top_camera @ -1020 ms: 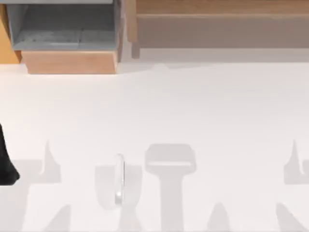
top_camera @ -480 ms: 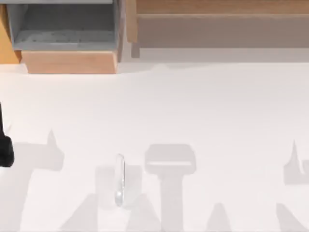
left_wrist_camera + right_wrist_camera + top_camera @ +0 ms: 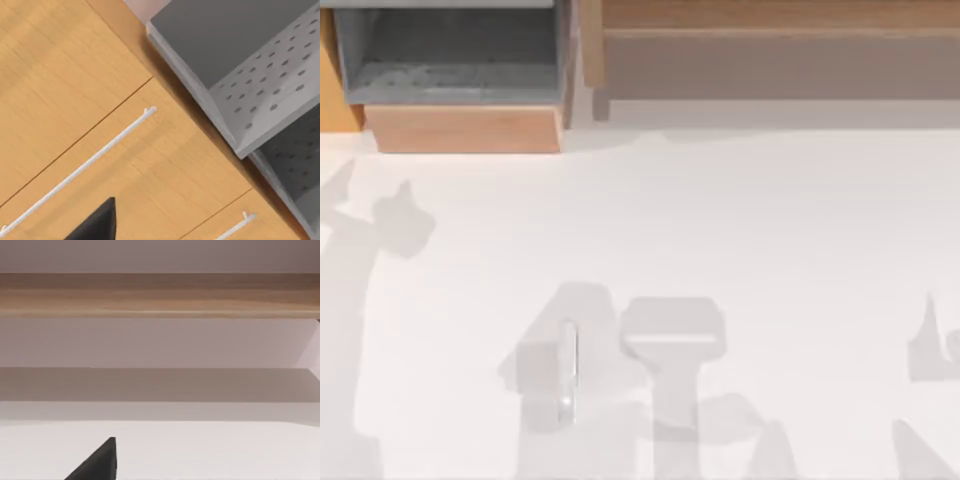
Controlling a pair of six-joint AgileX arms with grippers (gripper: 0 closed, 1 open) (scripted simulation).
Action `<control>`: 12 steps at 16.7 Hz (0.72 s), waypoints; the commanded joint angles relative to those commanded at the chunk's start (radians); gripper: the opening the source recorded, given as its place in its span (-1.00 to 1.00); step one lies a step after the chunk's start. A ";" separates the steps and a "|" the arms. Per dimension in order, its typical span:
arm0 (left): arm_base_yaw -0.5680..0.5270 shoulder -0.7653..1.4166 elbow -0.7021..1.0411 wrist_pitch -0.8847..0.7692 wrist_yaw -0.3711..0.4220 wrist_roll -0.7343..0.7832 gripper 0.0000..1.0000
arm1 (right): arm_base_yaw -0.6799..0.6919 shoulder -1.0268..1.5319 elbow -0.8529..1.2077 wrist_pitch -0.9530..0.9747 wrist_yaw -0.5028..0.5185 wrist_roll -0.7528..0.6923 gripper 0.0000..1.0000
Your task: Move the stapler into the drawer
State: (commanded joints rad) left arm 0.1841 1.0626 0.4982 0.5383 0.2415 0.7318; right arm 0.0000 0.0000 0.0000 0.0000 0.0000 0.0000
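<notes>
1. Spanning the whole top view, the white table (image 3: pixel 740 230) carries grey shadows.
2. Running along the table's far edge at right, a wooden unit (image 3: pixel 770 50) shows a long recess.
3. Standing open at far left, the drawer (image 3: pixel 460 70) shows its grey inside and tan front.
4. Lying near the front edge, left of centre, the stapler (image 3: pixel 567 370) sits well apart from the drawer.
5. Showing one dark tip, the left gripper (image 3: pixel 95 225) faces cabinet fronts; spread or pressed together, I cannot tell.
6. Facing the unit, the right gripper (image 3: pixel 95 462) is likewise unreadable.

stapler (image 3: pixel 567 372) on table, drawer (image 3: pixel 460 80) far-left behind
</notes>
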 joint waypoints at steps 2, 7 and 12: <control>0.040 0.201 0.100 0.107 0.040 0.144 1.00 | 0.000 0.000 0.000 0.000 0.000 0.000 1.00; 0.134 0.681 0.337 0.358 0.130 0.481 1.00 | 0.000 0.000 0.000 0.000 0.000 0.000 1.00; 0.202 1.049 0.518 0.548 0.194 0.735 1.00 | 0.000 0.000 0.000 0.000 0.000 0.000 1.00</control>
State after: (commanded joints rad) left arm 0.3865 2.1119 1.0161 1.0866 0.4353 1.4667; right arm 0.0000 0.0000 0.0000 0.0000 0.0000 0.0000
